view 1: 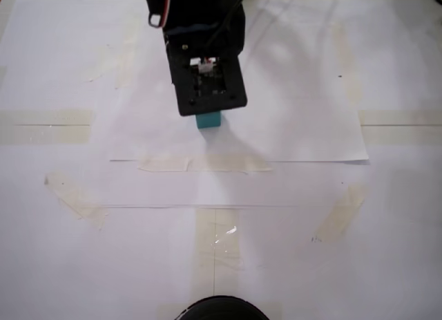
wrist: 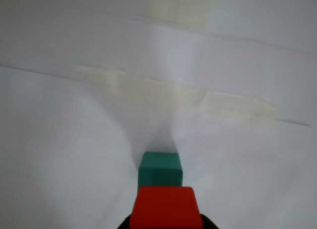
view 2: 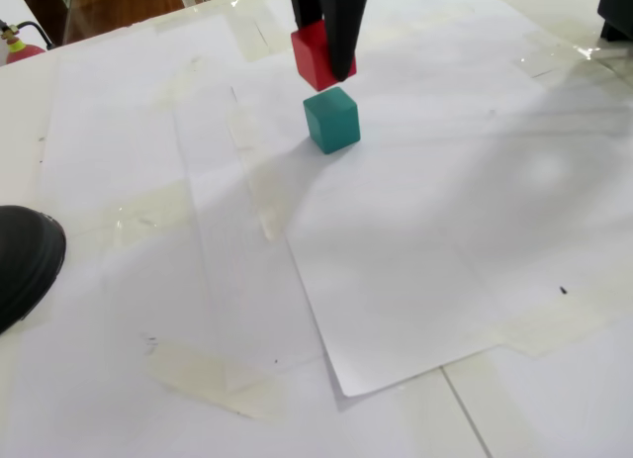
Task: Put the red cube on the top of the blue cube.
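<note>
White paper sheets cover the desk (view 2: 415, 280), held down by strips of pale tape (view 1: 45, 125), and one sheet's loose corner lifts a little off the surface near the bottom of a fixed view. Over the far part of this surface the black arm (view 1: 200, 30) reaches down, with a red and white cable looped at its side, and in a fixed view from above its body hides most of what lies beneath it. A dark rounded object (view 2: 25, 260) sits at the left edge of a fixed view, well apart from the cubes. At the arm's end the pincer (view 2: 331, 57) is closed narrowly on the red cube (view 2: 315, 54), whose faces show between the dark fingers (view 2: 341, 38). That cube hangs tilted in the air, just above the blue cube (view 2: 331, 120) and a little off to its far-left side in that fixed view, with a thin gap between them. The blue cube rests flat on the paper, its near face peeking out below the arm in the view from above (view 1: 208, 119). In the wrist view the red cube (wrist: 165, 207) fills the lower edge and the blue cube (wrist: 160, 170) shows just beyond it.
</note>
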Motion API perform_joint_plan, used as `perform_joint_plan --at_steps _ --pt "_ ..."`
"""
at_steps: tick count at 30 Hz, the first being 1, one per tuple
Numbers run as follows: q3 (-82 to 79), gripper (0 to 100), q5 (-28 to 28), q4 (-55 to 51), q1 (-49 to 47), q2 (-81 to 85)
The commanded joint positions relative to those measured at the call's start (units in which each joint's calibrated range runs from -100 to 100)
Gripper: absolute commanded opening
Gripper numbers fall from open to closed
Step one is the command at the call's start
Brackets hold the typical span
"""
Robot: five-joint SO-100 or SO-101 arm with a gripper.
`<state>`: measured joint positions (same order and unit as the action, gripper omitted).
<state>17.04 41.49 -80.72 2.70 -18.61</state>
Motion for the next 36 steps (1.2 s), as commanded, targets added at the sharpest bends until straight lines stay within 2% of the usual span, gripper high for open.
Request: perform_joint_plan --at_steps 1,36 --pt "5.16 9 0.00 1.11 -0.43 0.41" --pt "-2.37 11 0.39 5.84 -1.04 -0.53"
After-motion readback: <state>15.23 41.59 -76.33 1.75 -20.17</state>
